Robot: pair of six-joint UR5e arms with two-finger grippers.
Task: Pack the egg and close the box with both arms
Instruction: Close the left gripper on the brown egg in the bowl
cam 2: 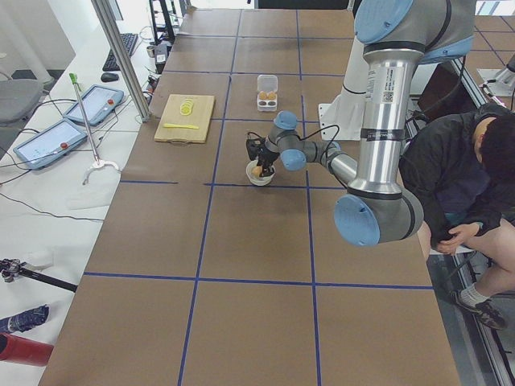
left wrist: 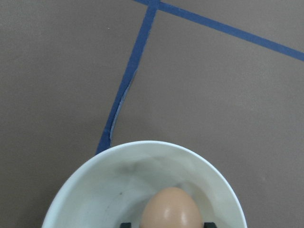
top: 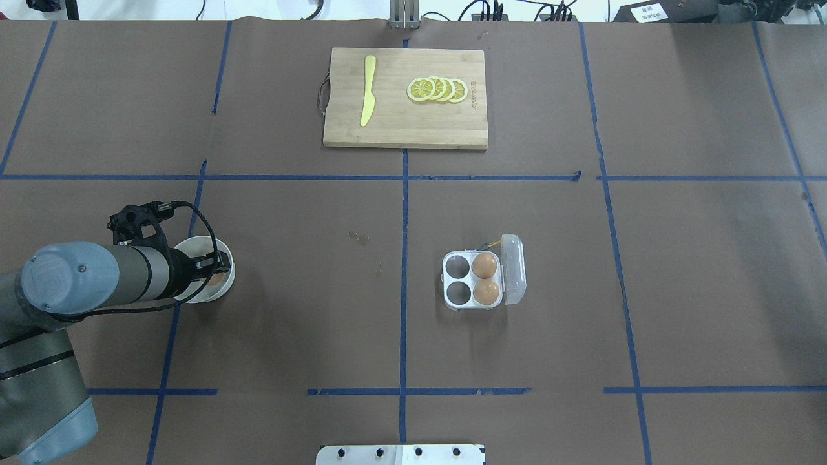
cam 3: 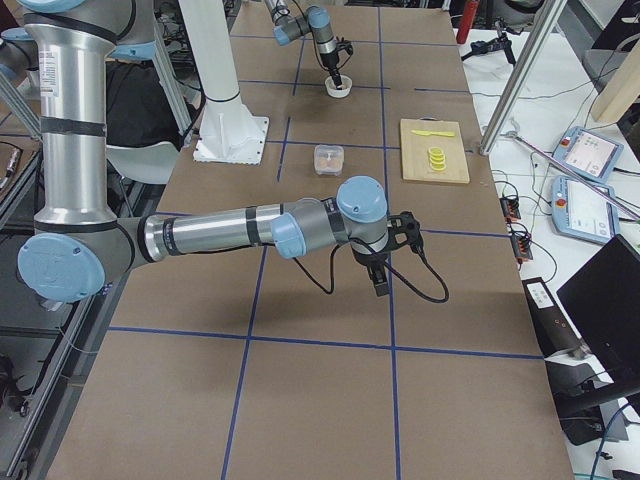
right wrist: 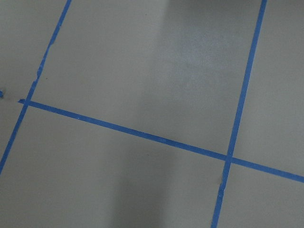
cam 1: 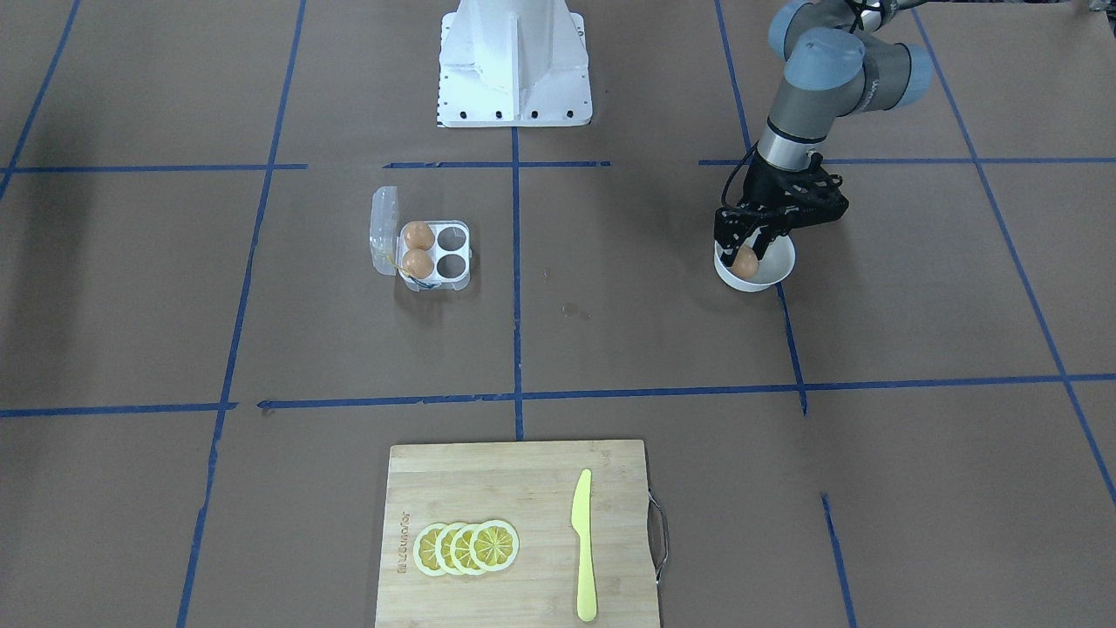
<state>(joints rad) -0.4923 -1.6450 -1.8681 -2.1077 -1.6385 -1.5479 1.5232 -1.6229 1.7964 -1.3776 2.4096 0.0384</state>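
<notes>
Brown paper crossed with blue tape [top: 404,219] covers the table [top: 297,336] as the left gripper [cam 1: 748,253] reaches down into a white bowl [cam 1: 779,262]. Its fingers [left wrist: 125,225] stand spread on either side of the egg [left wrist: 172,211], which lies on the bowl's floor. The wrist view shows a sliver of white between one tip and the shell, so the pinch does not look made yet. The egg's long axis points away from the wrist camera, across the line between the two fingers, so they would likely close on its narrower waist.

Outward from the bowl, the box [top: 470,279] sits well apart, beyond the centre tape line toward the robot's right. Its clear lid [top: 514,268] stands open on the side far from this arm. Two other eggs [top: 485,265] fill the cells next to the lid. The two empty cells [top: 457,265] face the left arm, so the carry probably need not cross the lid.

The right gripper [cam 3: 381,283] hangs over the paper, seen only from the side camera, and whether it is spread or pressed together cannot be told.
</notes>
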